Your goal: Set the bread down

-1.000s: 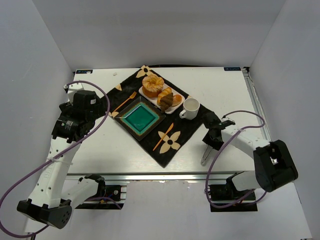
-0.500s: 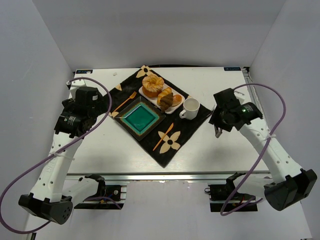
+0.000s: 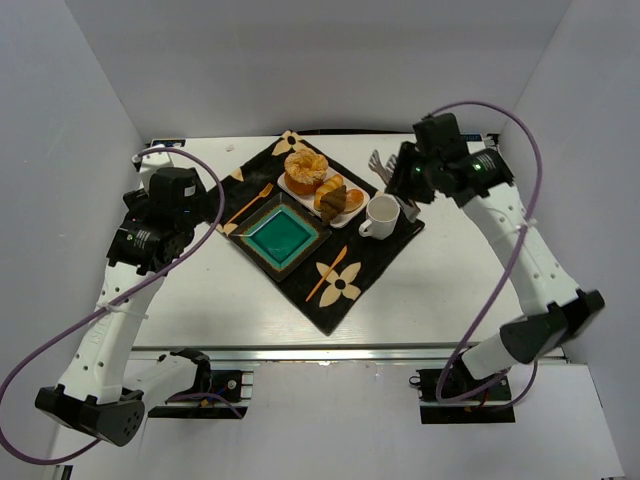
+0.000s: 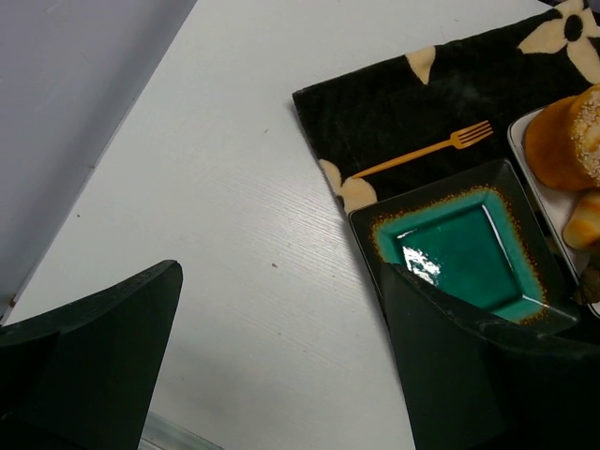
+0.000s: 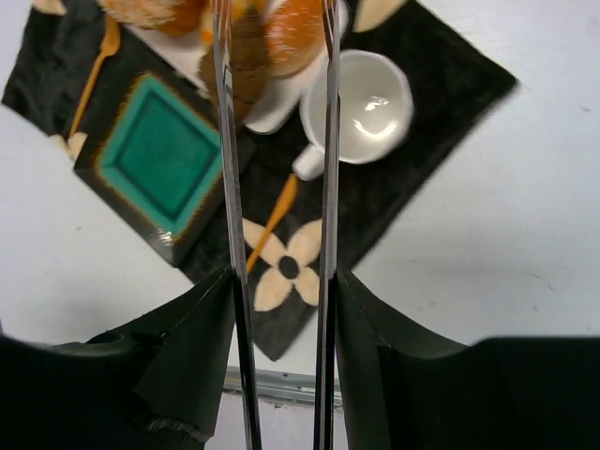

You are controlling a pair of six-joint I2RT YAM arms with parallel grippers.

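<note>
The bread (image 3: 333,198) is a dark brown ridged pastry on the white tray (image 3: 344,220), between the golden rolls. In the right wrist view the bread (image 5: 247,52) shows between the two blades of metal tongs (image 5: 326,141). My right gripper (image 3: 408,186) (image 5: 281,281) is shut on the tongs (image 3: 383,166) and holds them above the white cup, with the blades apart and their tips out of that view. My left gripper (image 3: 190,212) (image 4: 281,375) is open and empty over bare table, left of the green square plate (image 3: 280,235) (image 4: 459,248).
A black flowered mat (image 3: 350,262) holds the tray, the green plate (image 5: 159,155), a white cup (image 3: 381,214) (image 5: 370,103), an orange fork (image 3: 250,203) (image 4: 427,150) and an orange knife (image 3: 328,272) (image 5: 272,220). A large golden ring bread (image 3: 305,168) sits at the tray's far end. White walls enclose the table.
My right arm has swung from the table's front right up and back to above the cup, carrying the tongs. My left arm has shifted slightly.
</note>
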